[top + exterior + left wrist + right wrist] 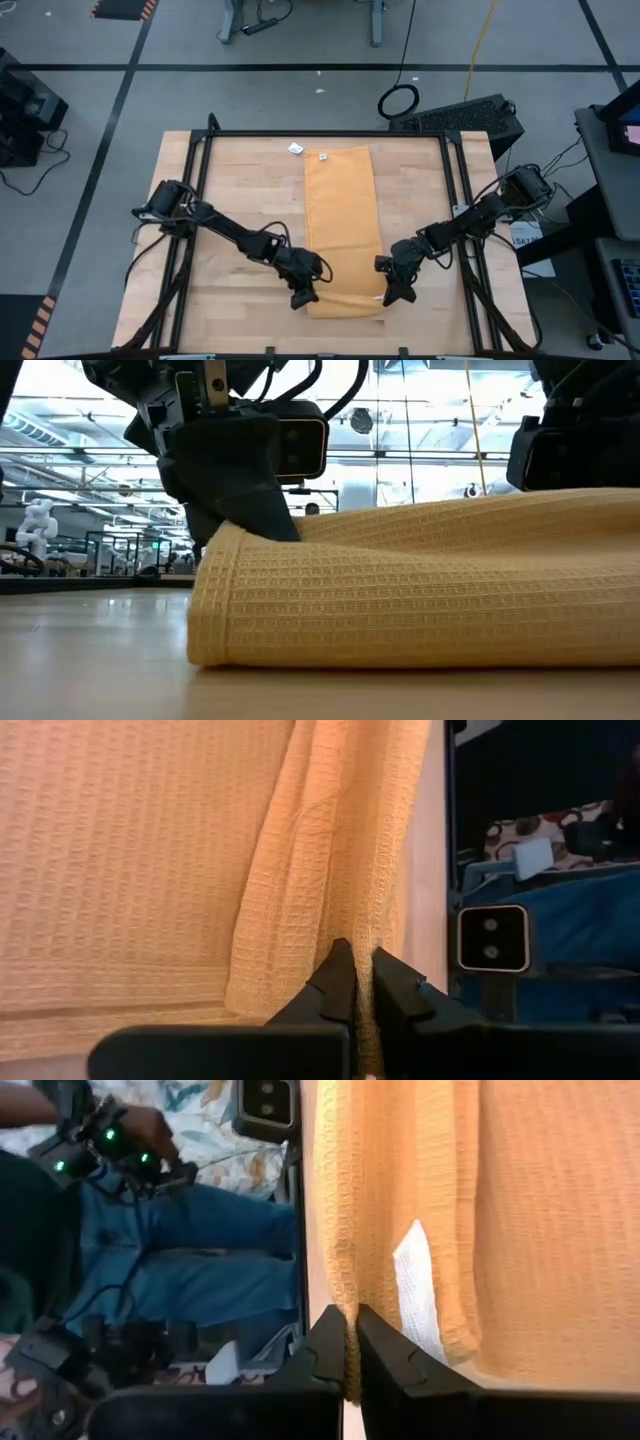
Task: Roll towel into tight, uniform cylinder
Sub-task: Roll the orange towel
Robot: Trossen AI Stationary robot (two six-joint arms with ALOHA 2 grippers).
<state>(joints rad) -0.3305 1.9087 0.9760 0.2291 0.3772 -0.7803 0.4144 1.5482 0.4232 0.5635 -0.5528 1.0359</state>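
Towel (420, 590) near edge folded over on bench (230, 190); left hand (303, 296) and right hand (393, 294) clamped on its corners. First turn under way; next: roll evenly forward.

Your work surface is a light wooden table (230, 190) of jointed planks, edged by a black metal frame (320, 133).

Lying on it you have:
- One mustard-yellow towel (341, 215), spread as a long strip down the table's middle, its near end folded over into a low hump just short of the table's front edge.
- Two small white scraps (296, 149), just beside the towel's far end, one touching its corner, the other on bare wood.
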